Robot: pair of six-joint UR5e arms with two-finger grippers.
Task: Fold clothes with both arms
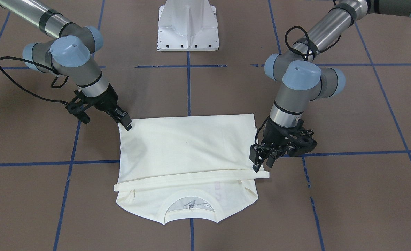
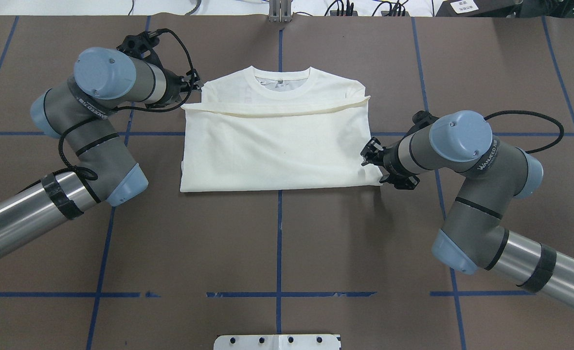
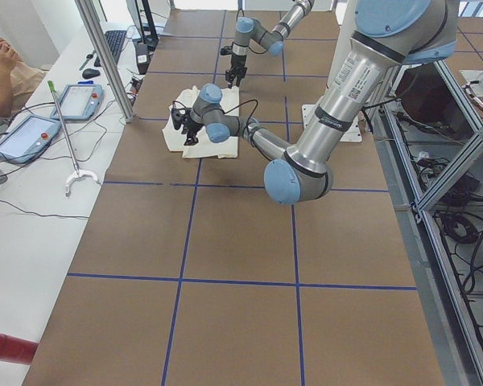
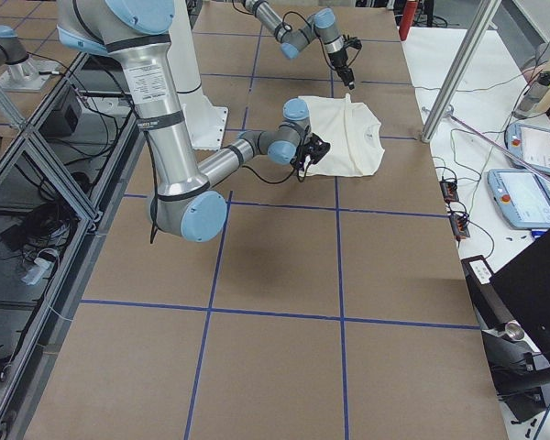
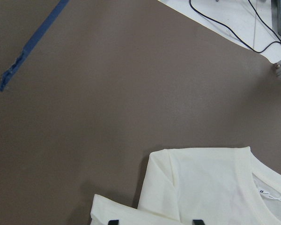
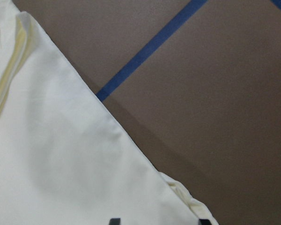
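Observation:
The cream-white T-shirt (image 1: 188,146) lies folded across on the brown table, its hem (image 2: 277,113) drawn up to just below the ribbed collar (image 2: 282,90). The print is hidden inside, showing only faintly through the cloth beside the collar. My left gripper (image 1: 261,164) stands open at the hem corner, with cloth under its spread fingertips (image 5: 113,221) in the left wrist view. My right gripper (image 1: 125,122) is open at the fold's corner on the other side, its fingertips (image 6: 203,220) apart over the shirt (image 6: 61,154).
The white pedestal base (image 1: 188,26) stands behind the shirt on the robot's side. Blue tape lines (image 2: 279,294) cross the table. Cables and gear lie along the far edge (image 2: 345,7). A side bench with tablets (image 3: 28,133) and a person's arm shows beyond it.

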